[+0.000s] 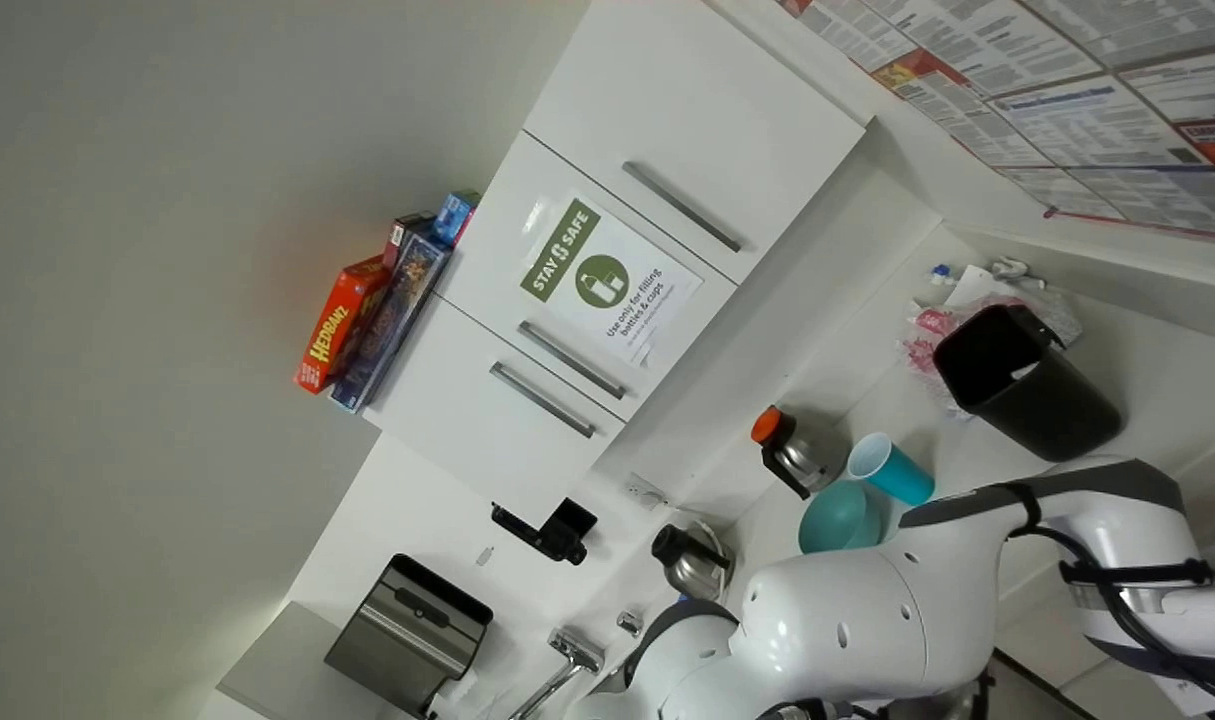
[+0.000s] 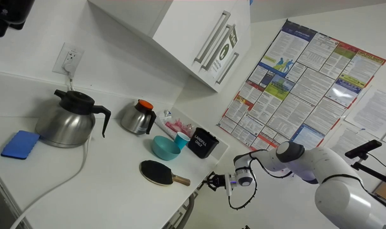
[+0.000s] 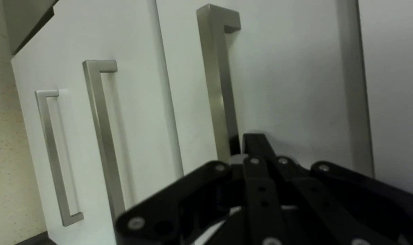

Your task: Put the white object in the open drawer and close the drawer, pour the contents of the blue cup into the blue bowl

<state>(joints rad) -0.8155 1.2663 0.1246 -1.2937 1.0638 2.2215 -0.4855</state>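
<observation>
The blue cup (image 1: 897, 475) stands beside the blue bowl (image 1: 835, 522) on the counter; the cup (image 2: 181, 140) and bowl (image 2: 165, 149) show in both exterior views. The cup's contents cannot be seen. My gripper (image 2: 205, 182) is low at the counter's front edge. In the wrist view its black fingers (image 3: 257, 144) are together, right beside a bar handle (image 3: 214, 81) on a pale front. Whether they touch it I cannot tell. The drawer's grey inside does not show, and I cannot tell which front is the drawer's. The white object is out of view.
A black paddle (image 2: 156, 172) lies on the counter (image 2: 116, 194) in front of the bowl. A black bin (image 2: 202, 143) and steel carafes (image 2: 137, 117) stand farther back. A blue block (image 2: 20, 143) lies at the side. More bar handles (image 3: 102, 136) stick out from neighbouring fronts.
</observation>
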